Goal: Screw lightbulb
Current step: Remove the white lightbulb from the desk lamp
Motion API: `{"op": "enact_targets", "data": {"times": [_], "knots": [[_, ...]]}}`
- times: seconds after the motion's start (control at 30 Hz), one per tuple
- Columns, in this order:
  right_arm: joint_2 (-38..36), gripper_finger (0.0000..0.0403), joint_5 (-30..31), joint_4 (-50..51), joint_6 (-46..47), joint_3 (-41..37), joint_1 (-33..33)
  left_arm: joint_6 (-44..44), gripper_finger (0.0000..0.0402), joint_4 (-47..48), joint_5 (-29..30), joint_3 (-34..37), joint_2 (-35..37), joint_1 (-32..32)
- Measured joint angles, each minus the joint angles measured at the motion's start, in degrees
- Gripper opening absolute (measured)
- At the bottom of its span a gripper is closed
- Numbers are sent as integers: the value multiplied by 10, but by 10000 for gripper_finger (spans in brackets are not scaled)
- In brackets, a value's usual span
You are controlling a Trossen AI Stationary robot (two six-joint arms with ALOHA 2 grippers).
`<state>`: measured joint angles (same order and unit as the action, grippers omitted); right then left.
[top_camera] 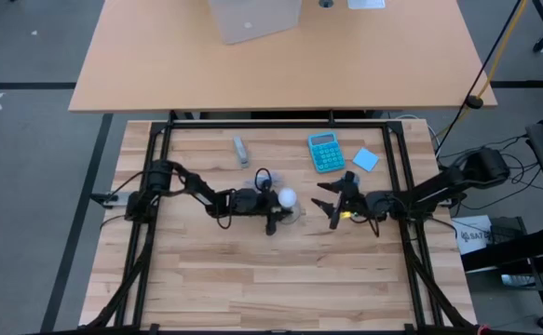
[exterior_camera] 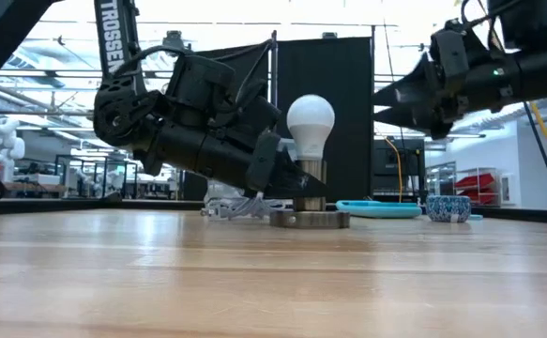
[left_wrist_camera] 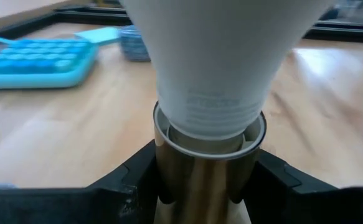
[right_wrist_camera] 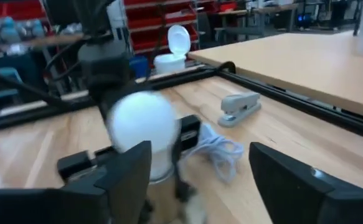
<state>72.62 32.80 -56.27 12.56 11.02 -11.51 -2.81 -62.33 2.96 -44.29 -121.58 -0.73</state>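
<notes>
The white lightbulb (top_camera: 288, 197) (exterior_camera: 311, 117) stands upright with its narrow end inside the brass-coloured socket sleeve (left_wrist_camera: 200, 180). The sleeve rises from a round grey base disc (exterior_camera: 309, 220) that lies flat on the wooden table. My left gripper (top_camera: 276, 216) (left_wrist_camera: 203, 190) comes from the table's left and is shut on the sleeve. My right gripper (top_camera: 328, 205) (right_wrist_camera: 200, 180) hovers open to the right of the bulb, above the table. It points at the bulb (right_wrist_camera: 141, 124) and touches nothing. My left gripper pinches the socket's brass sleeve (left_wrist_camera: 169, 186) between its two fingers (left_wrist_camera: 134, 183), one on each side, just below the sleeve's rim. The fingers reach in nearly level from the table's left. The socket stands upright with its base disc on the table.
A white coiled cable (right_wrist_camera: 215, 149) lies just behind the socket. A grey stapler (top_camera: 241, 149), a blue calculator (top_camera: 325, 152) and a blue note pad (top_camera: 365, 159) lie toward the far edge. A black frame rail (top_camera: 280, 124) runs around the table.
</notes>
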Motion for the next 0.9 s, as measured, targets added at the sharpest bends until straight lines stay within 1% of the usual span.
{"op": "enact_targets", "data": {"times": [0.13,0.17,0.27,0.4,0.53,0.73,0.9], "knots": [[27,304,-3,41,0,26,7,2,178,1,25,-5,-1,-6],[33,313,-13,44,3,28,8,1,180,1,27,-6,-1,-7],[56,326,-30,-2,-6,30,8,-7,188,2,33,-6,-1,-10],[89,324,-31,-77,-17,31,10,-7,191,2,50,-7,-1,-10],[128,323,-29,-106,-14,38,18,-7,191,3,52,-7,-1,-10],[185,323,-29,-113,-34,86,21,-7,184,3,52,-7,-1,-9],[209,323,-32,-113,-47,119,21,-12,183,9,52,-8,0,-9]]}}
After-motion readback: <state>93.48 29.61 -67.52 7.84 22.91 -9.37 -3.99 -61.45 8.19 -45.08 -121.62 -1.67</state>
